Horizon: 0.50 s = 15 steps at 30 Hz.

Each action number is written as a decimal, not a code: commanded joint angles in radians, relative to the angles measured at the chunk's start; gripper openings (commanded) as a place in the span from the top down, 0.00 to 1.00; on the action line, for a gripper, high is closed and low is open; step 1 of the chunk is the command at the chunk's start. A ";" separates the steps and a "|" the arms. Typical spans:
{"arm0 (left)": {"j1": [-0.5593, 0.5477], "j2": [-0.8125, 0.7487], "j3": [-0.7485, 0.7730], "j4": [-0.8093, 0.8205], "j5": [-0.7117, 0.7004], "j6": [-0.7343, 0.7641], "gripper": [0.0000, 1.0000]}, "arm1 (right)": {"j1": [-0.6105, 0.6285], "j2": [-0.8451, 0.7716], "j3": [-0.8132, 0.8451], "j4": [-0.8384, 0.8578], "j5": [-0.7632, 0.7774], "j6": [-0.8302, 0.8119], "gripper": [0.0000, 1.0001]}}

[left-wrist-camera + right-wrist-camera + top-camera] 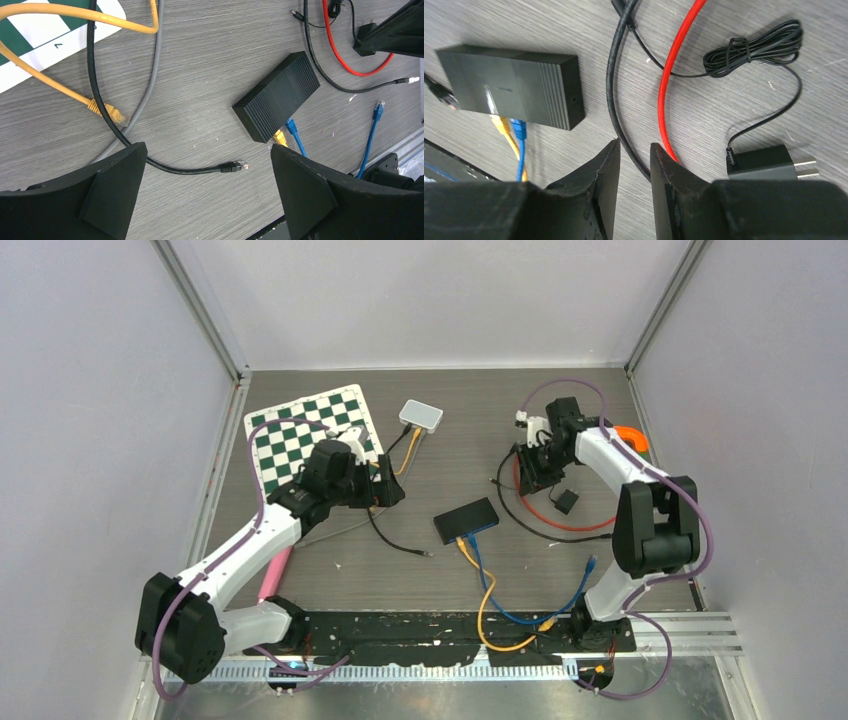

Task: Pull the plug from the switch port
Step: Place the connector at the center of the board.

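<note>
Finds left claw (207, 150) spread fully wide, gripping nothing, poised above the table (200, 65). Locates switch (277, 95) ahead and to the right of that claw, flat on the table, clear of both fingers. Confirms two ports on the switch's edge nearest the claw occupied: yellow plug (280, 137) and blue plug (291, 126), side by side, both seated. Notes loose black plug (235, 166) on the table below the gap between the fingers, touching neither. Notes loose yellow plug (112, 112) ahead of the left finger, just beside a grey cable (150, 85). Notes loose blue plug (380, 106) far to the right, beyond the switch.

Finds right claw (635, 145) with jaws narrowly apart, clamped on nothing. Traces thick black cable (611, 75) down into the gap between those fingers; cannot tell contact with either pad. Places red cable (669, 90) just right of the gap, running out of sight under the right finger. Places power adapter (764, 162) to the right of the claw, its thin cord bundled further ahead. Locates the switch ahead and to the left of this claw, apart from it, with the yellow and blue plugs in adjacent ports.
</note>
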 commanded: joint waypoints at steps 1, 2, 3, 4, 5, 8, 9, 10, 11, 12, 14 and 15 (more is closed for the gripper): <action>0.003 0.002 0.026 0.032 0.019 0.013 0.01 | -0.002 -0.207 -0.112 0.169 -0.076 0.162 0.65; 0.003 0.005 0.024 0.034 0.019 0.010 0.01 | 0.001 -0.221 -0.134 0.221 -0.111 0.181 0.65; 0.003 0.007 0.024 0.035 0.025 0.008 0.01 | 0.011 -0.238 -0.169 0.245 -0.122 0.215 0.64; 0.003 0.010 0.023 0.037 0.032 0.007 0.01 | 0.021 -0.242 -0.185 0.282 -0.126 0.234 0.64; 0.003 0.014 0.025 0.038 0.037 0.005 0.01 | 0.045 -0.244 -0.209 0.296 -0.106 0.257 0.62; 0.003 0.020 0.028 0.040 0.056 0.001 0.02 | 0.110 -0.209 -0.224 0.329 -0.013 0.285 0.59; 0.003 0.021 0.027 0.040 0.059 0.002 0.02 | 0.140 -0.199 -0.229 0.346 0.040 0.300 0.59; 0.003 0.021 0.028 0.039 0.061 0.001 0.02 | 0.151 -0.176 -0.231 0.356 0.067 0.328 0.59; 0.003 0.019 0.028 0.036 0.059 0.000 0.02 | 0.166 -0.165 -0.240 0.382 0.103 0.342 0.59; 0.003 0.017 0.028 0.034 0.059 -0.001 0.02 | 0.172 -0.148 -0.245 0.395 0.117 0.366 0.59; 0.003 0.005 0.023 0.030 0.053 -0.002 0.02 | 0.180 -0.140 -0.267 0.442 0.154 0.399 0.59; 0.003 -0.001 0.018 0.030 0.050 -0.003 0.02 | 0.184 -0.141 -0.283 0.473 0.168 0.405 0.59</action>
